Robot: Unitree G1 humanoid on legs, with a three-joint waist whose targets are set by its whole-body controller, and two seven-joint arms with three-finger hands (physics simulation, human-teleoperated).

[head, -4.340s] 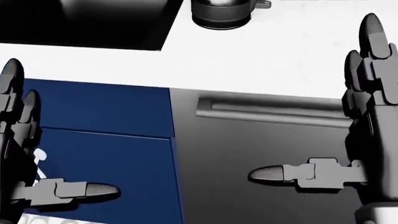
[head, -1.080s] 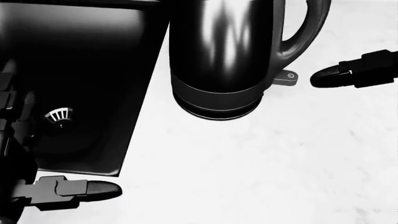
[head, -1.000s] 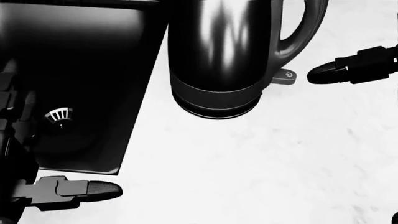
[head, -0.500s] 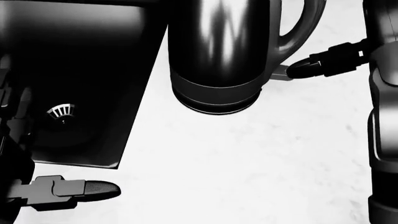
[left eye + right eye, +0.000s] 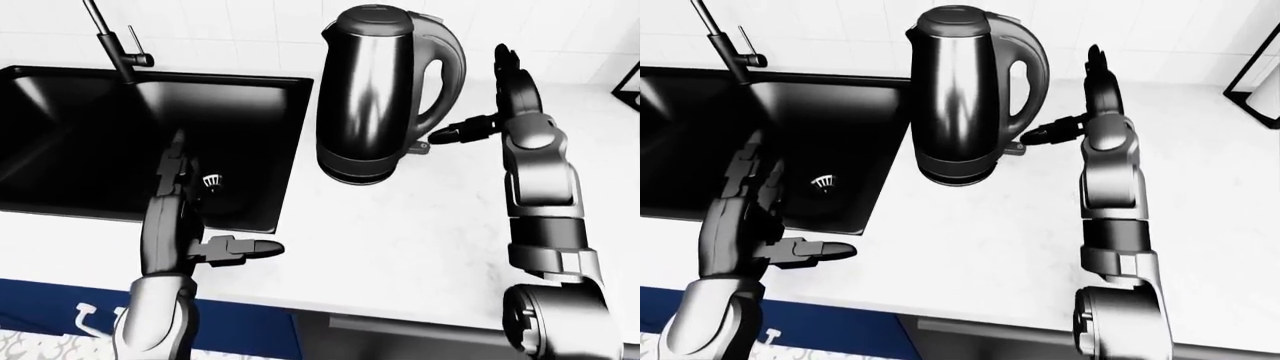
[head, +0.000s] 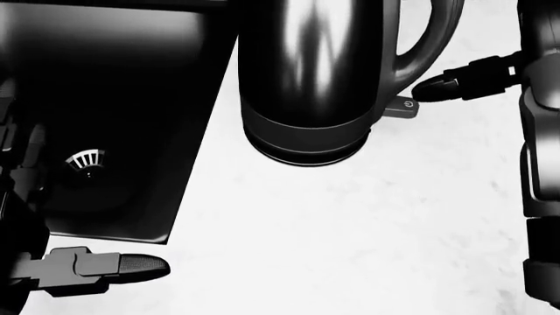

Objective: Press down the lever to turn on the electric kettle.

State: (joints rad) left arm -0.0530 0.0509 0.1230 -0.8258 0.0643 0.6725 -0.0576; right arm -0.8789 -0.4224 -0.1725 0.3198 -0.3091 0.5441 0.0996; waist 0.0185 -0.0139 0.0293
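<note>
A dark steel electric kettle (image 5: 368, 97) stands upright on the white counter (image 5: 400, 240), just right of the sink. Its small grey lever (image 6: 402, 107), marked with a power symbol, sticks out at the base under the handle. My right hand (image 5: 476, 102) is open beside the handle, fingers (image 5: 505, 67) pointing up. Its thumb tip (image 6: 429, 88) hangs just above and right of the lever, very close; contact cannot be told. My left hand (image 5: 216, 199) is open over the sink's lower edge, thumb (image 5: 258, 248) pointing right, holding nothing.
A black sink (image 5: 60, 150) with a drain (image 5: 211, 180) and a thin tap (image 5: 112, 37) fills the left of the eye views. A dark frame (image 5: 1255, 86) stands at the right edge. Blue cabinet fronts (image 5: 240, 334) show below the counter.
The camera rose from the cabinet fronts to the counter. My right thumb swung left onto the lever, then drew back slightly up and right, uncovering it. The left hand stayed put.
</note>
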